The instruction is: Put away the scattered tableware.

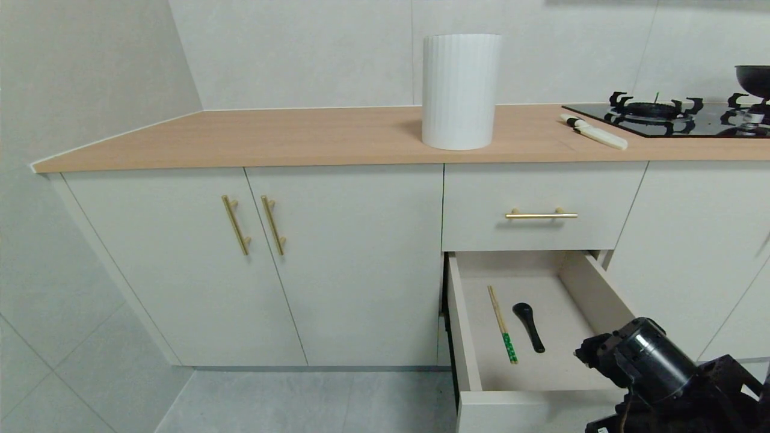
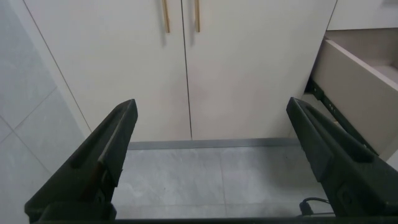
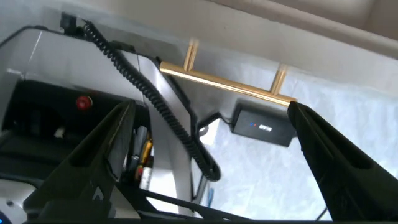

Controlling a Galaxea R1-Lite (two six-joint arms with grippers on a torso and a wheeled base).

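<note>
Drawer: open white lower drawer (image 1: 463,337) holds green-tipped wooden chopsticks (image 1: 502,325) beside black spoon (image 1: 529,328).
Left gripper (image 2: 210,112): fingers apart.
Right gripper (image 3: 210,112): fingers apart, facing brass bar handle (image 3: 227,84).

Right gripper (image 3: 210,106): dark fingers (image 3: 99,149) spread wide. Brass bar handle (image 3: 227,84) at frame centre, seen between fingertips, tilted, mounted on pale drawer front (image 3: 249,53).

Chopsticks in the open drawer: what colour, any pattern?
The chopsticks are pale wood with green ends that look speckled with light dots. The head view shows it best.
</note>
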